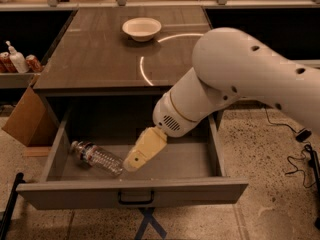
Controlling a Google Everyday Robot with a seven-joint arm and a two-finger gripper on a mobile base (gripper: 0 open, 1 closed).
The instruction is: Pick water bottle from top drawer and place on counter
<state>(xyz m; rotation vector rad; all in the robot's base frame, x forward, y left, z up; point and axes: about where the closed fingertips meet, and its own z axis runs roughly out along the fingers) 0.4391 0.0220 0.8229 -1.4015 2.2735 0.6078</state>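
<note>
The water bottle (97,158) lies on its side in the left part of the open top drawer (135,191), its cap end toward the left wall. My gripper (133,163) reaches down into the drawer on the white arm. Its tan tip is right beside the bottle's right end. The counter (100,54) stretches above and behind the drawer.
A white bowl (142,28) stands on the counter near the back. A side shelf at the left holds a white pump bottle (17,60) and red cans (33,63). A cardboard box (25,119) leans left of the drawer. Cables (300,154) lie on the floor at the right.
</note>
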